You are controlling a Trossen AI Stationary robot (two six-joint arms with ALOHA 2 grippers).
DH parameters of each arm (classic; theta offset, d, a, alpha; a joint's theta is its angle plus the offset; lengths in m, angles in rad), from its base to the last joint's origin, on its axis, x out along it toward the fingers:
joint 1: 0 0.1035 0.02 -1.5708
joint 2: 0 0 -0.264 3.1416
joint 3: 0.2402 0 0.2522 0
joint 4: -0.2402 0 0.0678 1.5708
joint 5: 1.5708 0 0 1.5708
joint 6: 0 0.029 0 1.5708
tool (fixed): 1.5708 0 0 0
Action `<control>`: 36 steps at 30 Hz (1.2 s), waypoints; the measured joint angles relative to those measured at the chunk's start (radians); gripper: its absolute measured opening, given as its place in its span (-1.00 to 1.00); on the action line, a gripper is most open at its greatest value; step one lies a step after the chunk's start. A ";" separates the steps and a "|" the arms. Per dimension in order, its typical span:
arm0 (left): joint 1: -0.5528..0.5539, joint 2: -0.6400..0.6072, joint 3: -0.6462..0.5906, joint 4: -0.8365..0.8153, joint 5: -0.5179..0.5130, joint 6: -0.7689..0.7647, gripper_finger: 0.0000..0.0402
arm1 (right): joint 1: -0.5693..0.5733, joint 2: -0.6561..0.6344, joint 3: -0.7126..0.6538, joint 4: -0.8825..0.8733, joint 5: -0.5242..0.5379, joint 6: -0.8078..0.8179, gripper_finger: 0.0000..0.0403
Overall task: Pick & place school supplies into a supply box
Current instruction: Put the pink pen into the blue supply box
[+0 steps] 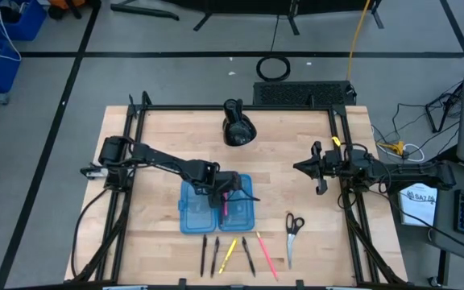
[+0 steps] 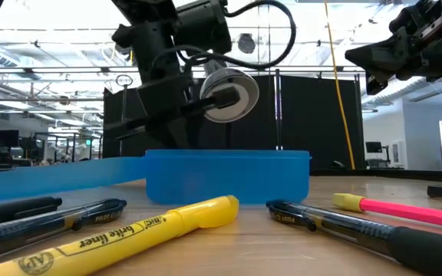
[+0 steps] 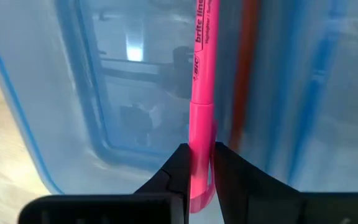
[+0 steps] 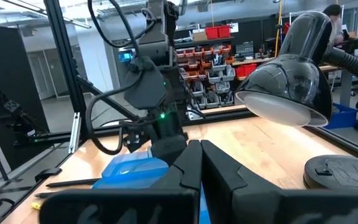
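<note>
Partway: left pincer (image 1: pixel 225 193) clamped on pink highlighter (image 3: pixel 202 81), lowered into supply box (image 1: pixel 196 217) mid-worktop. Right pincer (image 1: pixel 306 167) shut, idle at right. Still outside: pens (image 1: pixel 209 254), yellow highlighter (image 1: pixel 229 254), scissors (image 1: pixel 293 234).

The left gripper (image 1: pixel 225 196) and its arm hang over the open supply box (image 1: pixel 196 216), blocking access from above. Pens (image 1: pixel 209 254) and scissors (image 1: pixel 293 226) crowd the front edge. The lamp (image 1: pixel 238 129) stands behind; bare wood between lies free.
</note>
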 joint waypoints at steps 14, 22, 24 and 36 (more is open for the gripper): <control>0.001 0.050 0.005 0.016 0.010 0.014 -0.74 | 0.000 0.014 0.000 0.007 0.000 -0.015 -1.00; -0.006 0.052 0.003 0.011 0.006 -0.052 -0.72 | 0.000 0.016 0.000 0.008 0.000 -0.022 -1.00; -0.012 0.052 0.003 0.010 0.001 -0.064 -0.65 | 0.000 0.016 0.000 0.008 0.000 -0.022 -1.00; -0.100 0.022 -0.005 0.069 -0.201 -0.011 -0.27 | 0.000 0.016 0.000 0.008 -0.003 -0.022 -1.00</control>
